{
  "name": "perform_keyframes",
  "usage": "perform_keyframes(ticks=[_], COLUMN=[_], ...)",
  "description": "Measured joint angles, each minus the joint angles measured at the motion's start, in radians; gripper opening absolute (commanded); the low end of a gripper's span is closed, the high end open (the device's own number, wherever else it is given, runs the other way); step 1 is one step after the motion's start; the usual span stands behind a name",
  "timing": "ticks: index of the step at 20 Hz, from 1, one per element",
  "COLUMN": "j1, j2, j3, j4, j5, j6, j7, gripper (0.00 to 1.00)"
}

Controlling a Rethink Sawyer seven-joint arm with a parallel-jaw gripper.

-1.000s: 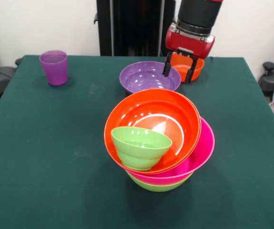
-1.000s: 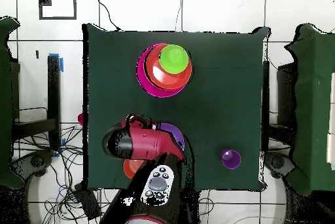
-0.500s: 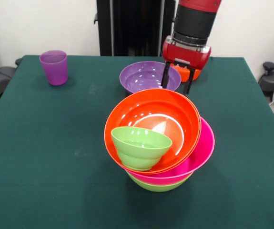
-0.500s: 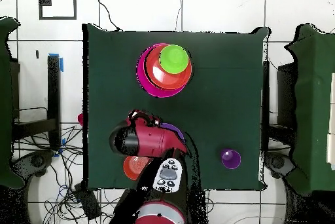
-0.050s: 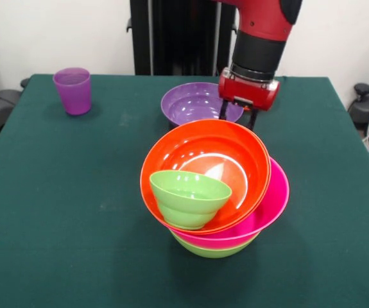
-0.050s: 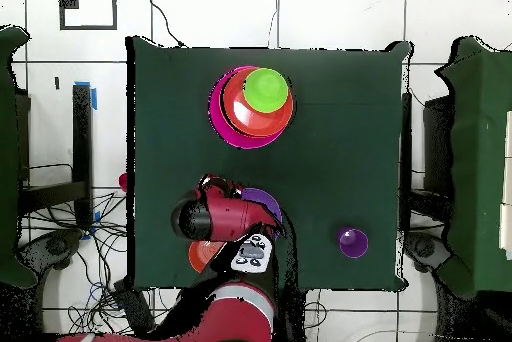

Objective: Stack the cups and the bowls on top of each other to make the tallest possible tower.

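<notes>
Hand (image 5: 238, 119) just behind tower (image 5: 213, 186) | beside purple bowl (image 5: 194, 104)

A green table in a white room

The table (image 5: 56, 212) had a dark green top. Behind it was a white wall (image 5: 56, 32). The floor (image 6: 330, 13) had white tiles and cables (image 6: 60, 248).

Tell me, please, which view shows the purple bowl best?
The front view: the purple bowl shows its open inside, with only the gripper crossing its right rim. Overhead, the arm covers all but a purple sliver.
</notes>
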Motion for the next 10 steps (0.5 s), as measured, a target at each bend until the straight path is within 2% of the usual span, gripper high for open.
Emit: perform_keyframes(ticks=[10], j1=[0.011], j2=[0.047], j3=[-0.010], j4=[0.003], j5=[0.000], j6=[0.000], j7=[0.000], gripper=[0.00])
